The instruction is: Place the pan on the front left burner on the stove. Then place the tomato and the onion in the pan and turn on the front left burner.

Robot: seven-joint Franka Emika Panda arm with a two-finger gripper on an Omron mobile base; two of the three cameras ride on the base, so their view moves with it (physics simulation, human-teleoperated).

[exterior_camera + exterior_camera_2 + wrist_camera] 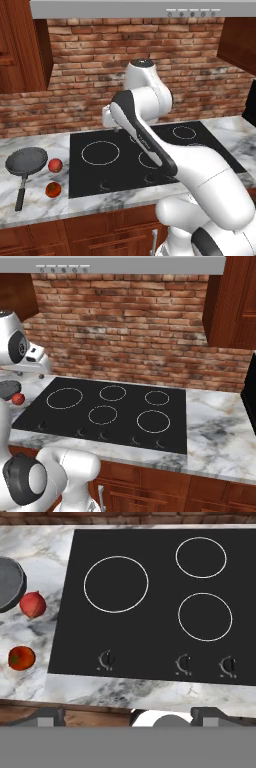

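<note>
While the open two-finger gripper (128,714) hovers empty over the flat black glass stove (160,647), jaws wide apart, the shallow dark grey frying pan (26,161) lies well off to its left on the marble counter (40,202), black handle pointing toward the robot, onion (55,165) and tomato (53,189) just beside it.

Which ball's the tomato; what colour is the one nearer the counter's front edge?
Bright orange-red tomato, clearest in hand view.
</note>
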